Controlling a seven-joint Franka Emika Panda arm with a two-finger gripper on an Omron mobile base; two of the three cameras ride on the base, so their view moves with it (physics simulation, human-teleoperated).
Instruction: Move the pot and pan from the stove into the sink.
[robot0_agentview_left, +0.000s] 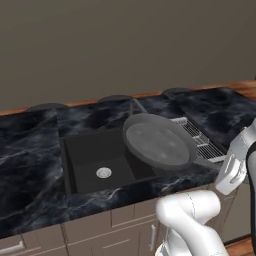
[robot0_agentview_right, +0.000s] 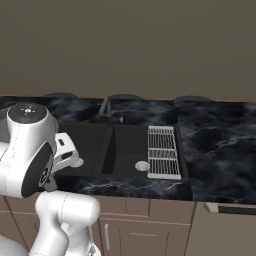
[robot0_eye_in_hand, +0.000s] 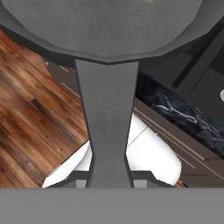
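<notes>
The dark-grey pan (robot0_agentview_left: 157, 142) hangs tilted above the right half of the sink (robot0_agentview_left: 85, 155), partly over the dish rack. Its long handle (robot0_agentview_left: 205, 162) runs down to the right into my gripper (robot0_agentview_left: 222, 170), which is shut on it. In the hand view the handle (robot0_eye_in_hand: 107, 131) rises straight from between my fingertips to the pan's underside (robot0_eye_in_hand: 109, 26), and my gripper (robot0_eye_in_hand: 109, 179) clamps its near end. The sink (robot0_agentview_right: 125, 150) is a dark basin in the black marbled counter with a round drain (robot0_agentview_left: 103, 173). The pot and the stove are out of view.
A wire dish rack (robot0_agentview_right: 162, 150) lies across the sink's right side. A dark faucet (robot0_agentview_right: 107, 107) stands behind the basin. Black marbled counter (robot0_agentview_left: 30, 150) spreads on both sides. Cabinet fronts (robot0_agentview_left: 90, 225) and a wooden floor (robot0_eye_in_hand: 30, 113) lie below.
</notes>
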